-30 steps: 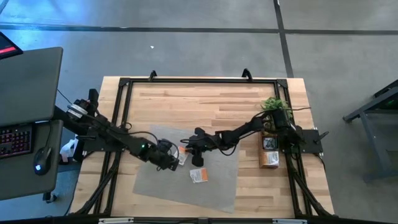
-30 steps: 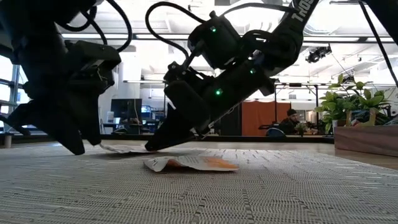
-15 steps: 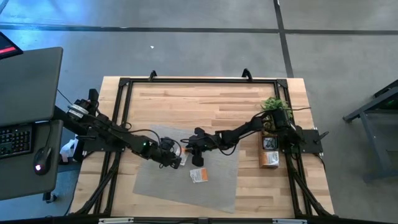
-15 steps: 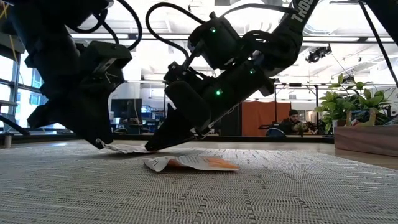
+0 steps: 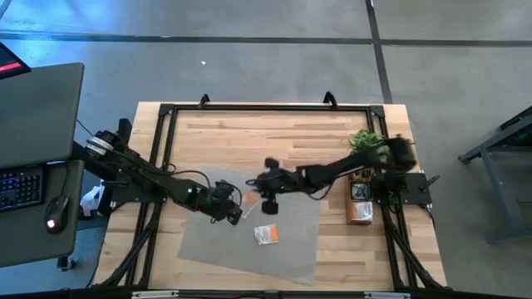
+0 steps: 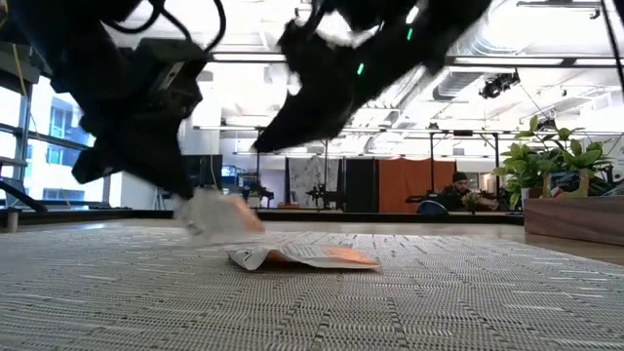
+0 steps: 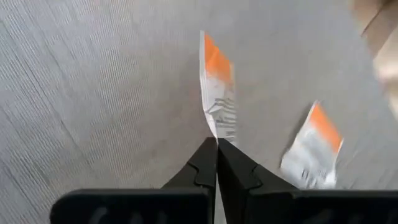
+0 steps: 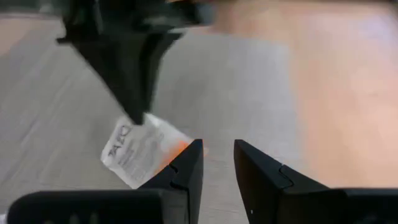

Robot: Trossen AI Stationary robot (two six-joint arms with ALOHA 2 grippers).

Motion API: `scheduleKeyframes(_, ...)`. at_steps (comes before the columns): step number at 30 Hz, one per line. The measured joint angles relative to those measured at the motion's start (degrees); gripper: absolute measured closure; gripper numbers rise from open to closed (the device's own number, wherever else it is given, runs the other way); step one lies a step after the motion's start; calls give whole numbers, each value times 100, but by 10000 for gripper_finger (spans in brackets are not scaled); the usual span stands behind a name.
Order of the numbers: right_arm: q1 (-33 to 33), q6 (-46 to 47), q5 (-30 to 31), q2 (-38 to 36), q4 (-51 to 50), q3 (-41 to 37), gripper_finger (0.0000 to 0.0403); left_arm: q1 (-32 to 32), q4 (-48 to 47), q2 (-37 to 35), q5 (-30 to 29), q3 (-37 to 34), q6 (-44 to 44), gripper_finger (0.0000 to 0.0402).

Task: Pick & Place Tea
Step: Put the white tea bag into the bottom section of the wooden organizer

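Observation:
A white-and-orange tea sachet sticks out past my left gripper, which is shut on it over the grey mat. In the high view this sachet sits at the left gripper, near the mat's middle. A second white-and-orange sachet lies flat on the mat closer to the near edge. My right gripper hangs open above the mat just right of the held sachet, with nothing between its fingers. My left gripper pinches the sachet's white end between its two fingertips. The fingers come slanting down from the table's left. The sachet juts out beyond them with its orange end farthest away, and in the low view it is just clear of the mat.
A narrow brown wooden tray and a small green potted plant stand at the table's right side. A black frame runs round the tabletop. Bare wood lies beyond the mat toward the far edge.
My right gripper, which had its tips down on the sachet's edge, has risen clear of it. My left gripper has taken hold of that sachet and raised it a little off the mat. The second sachet has stayed where it was.

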Motion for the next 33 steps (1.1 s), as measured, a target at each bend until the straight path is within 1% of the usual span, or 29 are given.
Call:
scheduleKeyframes(3,-5,-54,507,-755,-759,-9,316,2,30,-277,-807,0,344,400)
scheduleKeyframes(6,76,132,936,-1538,-1504,-4,316,2,2,-600,-1888,0,782,400)
scheduleKeyframes(8,157,259,1219,-1934,-2019,0,316,2,70,-817,-2598,0,1029,401)
scheduleKeyframes(9,200,297,1262,-2095,-2309,-1,316,4,99,-919,-2924,0,1156,401)
scheduleKeyframes(10,251,306,1253,-2225,-2395,-64,316,4,218,-1007,-3184,-2,1298,401)
scheduleKeyframes(12,369,268,1144,-2433,-1950,-411,316,2,734,-1104,-3651,0,1654,401)
scheduleKeyframes(15,498,40,957,-2583,-305,-1261,316,2,1646,-1123,-4084,-2,2595,401)
scheduleKeyframes(18,468,-68,1017,-2589,1928,-2187,316,102,2798,-1118,-4100,0,3684,401)
scheduleKeyframes(20,337,140,1208,-2533,3636,-2734,316,214,3449,-1047,-3790,0,4257,401)
scheduleKeyframes(22,177,477,1233,-2450,4899,-3175,316,354,3838,-1007,-3400,0,4629,401)
scheduleKeyframes(23,99,627,1179,-2402,5302,-3376,316,416,3977,-1008,-3198,0,4726,401)
scheduleKeyframes(25,-70,986,933,-2298,5860,-3639,316,567,4140,-1016,-2824,3,4774,401)
scheduleKeyframes(27,-229,1351,588,-2226,6124,-3760,316,689,4175,-1011,-2631,0,4787,401)
scheduleKeyframes(29,-361,1579,227,-2112,6163,-3720,316,817,4265,-1011,-2495,0,4787,401)
scheduleKeyframes(33,-435,1475,-158,-1884,6154,-3414,316,1004,4316,-1011,-2256,0,4786,401)
